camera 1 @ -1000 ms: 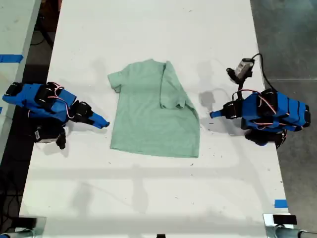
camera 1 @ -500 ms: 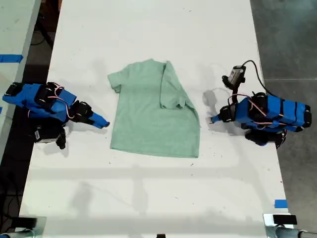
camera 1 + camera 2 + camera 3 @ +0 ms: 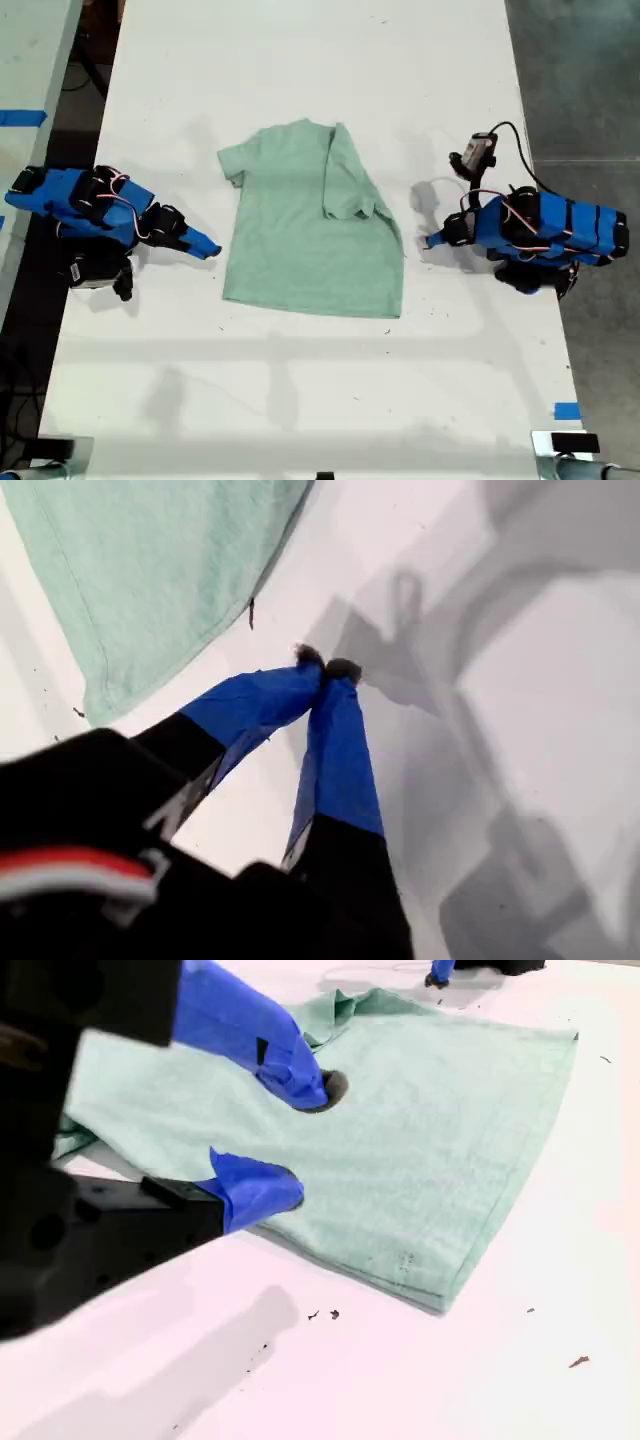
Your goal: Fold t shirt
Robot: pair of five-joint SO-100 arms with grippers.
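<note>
The pale mint-green t shirt (image 3: pixel 310 240) lies flat in the middle of the white table, its sleeve (image 3: pixel 350 185) on the exterior view's right folded inward over the body. My first gripper (image 3: pixel 430 240) is shut with nothing in it, tips down at the table just off the shirt's edge on the exterior view's right; the first wrist view shows its closed tips (image 3: pixel 325 668) near a corner of the t shirt (image 3: pixel 150 570). My second gripper (image 3: pixel 207 249) is open beside the shirt's edge on the exterior view's left. Its fingers hover apart (image 3: pixel 300 1140) over the bare table.
The white table (image 3: pixel 300 400) runs well beyond the shirt on all sides. A blue tape mark (image 3: pixel 567 410) sits near its edge at the exterior view's lower right. Dark floor lies past that edge, and a second table with blue tape (image 3: pixel 20 117) stands at the exterior view's left.
My first arm has dipped and shifted a little, bringing its shut tips lower beside the shirt. The second arm and the shirt have not moved.
</note>
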